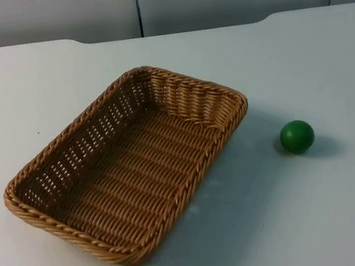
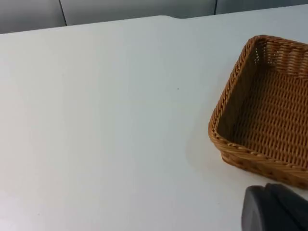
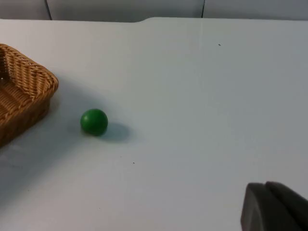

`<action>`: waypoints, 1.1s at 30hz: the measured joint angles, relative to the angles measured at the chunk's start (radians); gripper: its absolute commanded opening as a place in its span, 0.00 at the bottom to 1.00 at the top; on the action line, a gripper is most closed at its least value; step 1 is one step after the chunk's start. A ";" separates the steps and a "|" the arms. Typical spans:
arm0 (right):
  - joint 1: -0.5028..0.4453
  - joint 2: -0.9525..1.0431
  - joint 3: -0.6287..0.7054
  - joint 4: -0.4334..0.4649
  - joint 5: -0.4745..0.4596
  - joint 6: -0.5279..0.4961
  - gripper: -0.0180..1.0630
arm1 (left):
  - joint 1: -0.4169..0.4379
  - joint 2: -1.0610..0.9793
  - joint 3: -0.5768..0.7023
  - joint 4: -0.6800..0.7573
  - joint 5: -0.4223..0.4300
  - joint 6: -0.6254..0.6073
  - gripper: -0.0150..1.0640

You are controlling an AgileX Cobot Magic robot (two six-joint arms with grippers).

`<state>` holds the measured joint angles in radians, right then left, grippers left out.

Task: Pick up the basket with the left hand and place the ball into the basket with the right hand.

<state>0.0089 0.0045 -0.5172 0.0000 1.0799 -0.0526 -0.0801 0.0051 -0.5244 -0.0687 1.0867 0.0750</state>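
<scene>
Since the wicker basket (image 1: 130,173) looks light and stiff, its rim near the left gripper (image 2: 274,209) suits pinching, while the smooth ball (image 3: 94,121), ahead of the right gripper (image 3: 272,207), may roll; I cannot tell either gripper's opening.

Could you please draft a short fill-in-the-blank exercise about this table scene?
1. The ball is coloured ____.
2. The wicker basket holds ____ objects.
3. The ball rests on the white ____, apart from the basket.
4. The basket's outline is ____, not round.

Missing words: green; no; table; rectangular
</scene>
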 measured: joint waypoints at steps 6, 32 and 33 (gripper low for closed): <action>0.000 0.000 0.000 0.000 0.000 0.000 0.01 | 0.000 0.000 -0.014 -0.120 -0.052 -0.075 0.01; 0.000 0.000 0.000 0.000 0.000 0.000 0.01 | 0.000 1.001 -0.047 -0.728 -0.219 0.082 0.01; 0.000 0.000 0.000 0.000 0.000 0.000 0.01 | 0.000 1.039 -0.047 -0.742 -0.226 0.102 0.01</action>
<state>0.0089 0.0045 -0.5172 0.0000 1.0799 -0.0526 -0.0801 1.0445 -0.5716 -0.8108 0.8609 0.1770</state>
